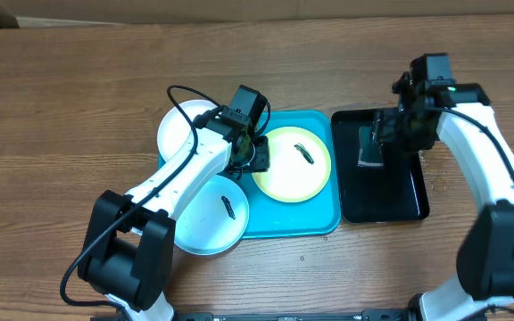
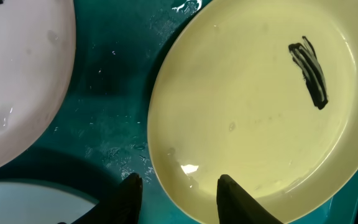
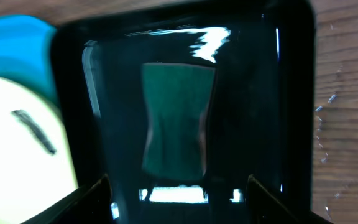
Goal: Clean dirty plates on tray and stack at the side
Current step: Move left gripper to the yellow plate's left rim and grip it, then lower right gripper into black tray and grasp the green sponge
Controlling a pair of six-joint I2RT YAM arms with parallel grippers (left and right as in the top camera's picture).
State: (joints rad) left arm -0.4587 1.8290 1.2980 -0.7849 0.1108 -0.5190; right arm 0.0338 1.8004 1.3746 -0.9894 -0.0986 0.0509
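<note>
Wiping has not begun. The left gripper (image 2: 179, 182), spread, straddles the yellow plate (image 2: 253, 112)'s rim in the middle of the blue tray (image 2: 123, 93). The right gripper (image 3: 178, 184) hangs spread over the sponge (image 3: 176, 124) in the black tray (image 3: 253, 93), and likely must lower and pinch it next.

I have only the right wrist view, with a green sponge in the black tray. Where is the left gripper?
Observer: The left gripper straddles the rim of the yellow-green plate, jaws open.
Operator: How many plates are there in total?
Observer: Three: also a white plate and a pale blue plate, both at the left side of the turquoise tray.
Operator: Is the blue one dirty?
Observer: Yes, a dark smear lies on it.
</note>
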